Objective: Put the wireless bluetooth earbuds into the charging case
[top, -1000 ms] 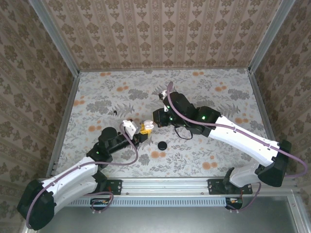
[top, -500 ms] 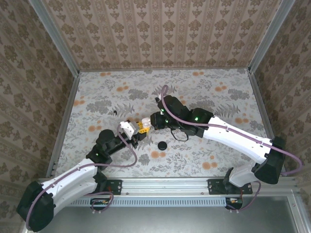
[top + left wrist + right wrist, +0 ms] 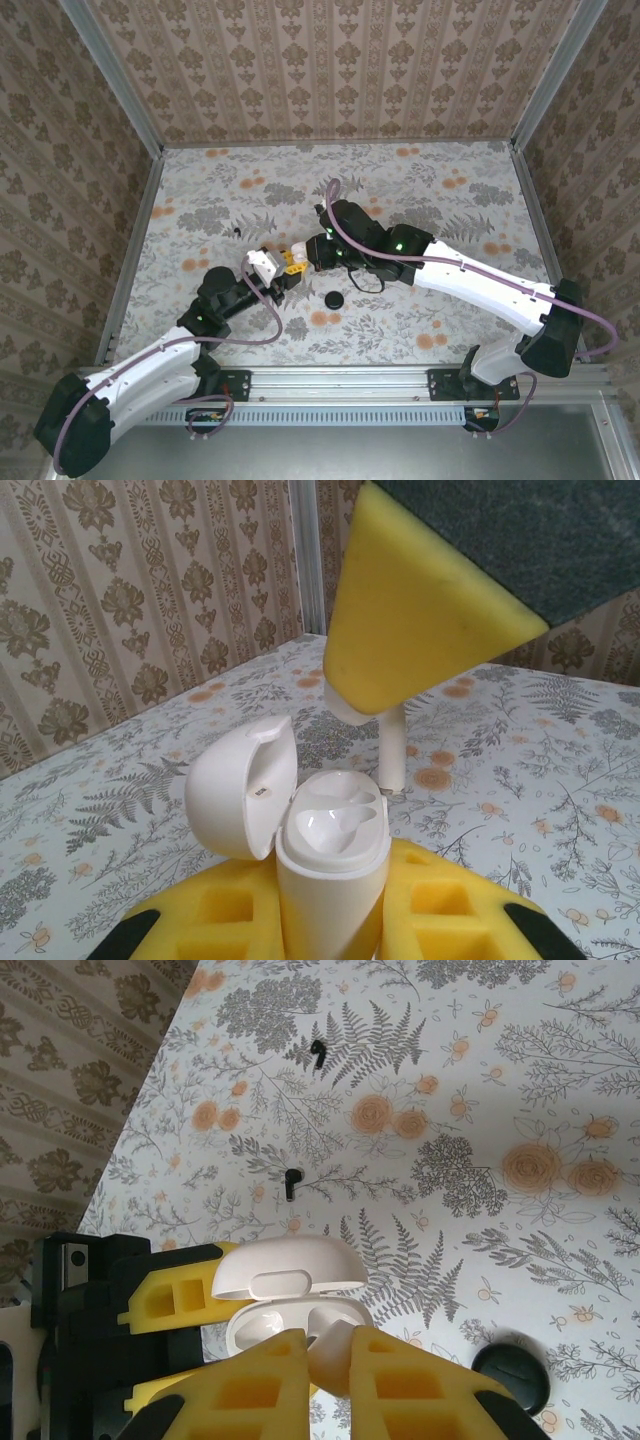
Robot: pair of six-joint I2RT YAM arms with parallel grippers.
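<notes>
My left gripper (image 3: 332,905) is shut on the charging case (image 3: 328,880), holding it upright between yellow pads. The case's lid (image 3: 240,785) is swung open and both moulded sockets are bare. My right gripper (image 3: 330,1345) is shut on a white earbud (image 3: 338,1362), just above the open case (image 3: 262,1320). From the left wrist view the earbud's stem (image 3: 392,750) hangs below the right gripper's yellow pad (image 3: 410,620), just behind the case rim. From above, the two grippers meet at mid-table: left gripper (image 3: 272,270) with the case (image 3: 262,262), right gripper (image 3: 303,258) next to it.
A black round disc (image 3: 333,298) lies on the flowered table just right of the grippers, also seen at the right wrist view's lower right as the disc (image 3: 512,1378). Two small black pieces (image 3: 317,1053) (image 3: 291,1182) lie farther out. Patterned walls enclose the table.
My right gripper has moved left and down with the earbud, closing in over the open case. The left gripper with the case shifted slightly left, then held still.
</notes>
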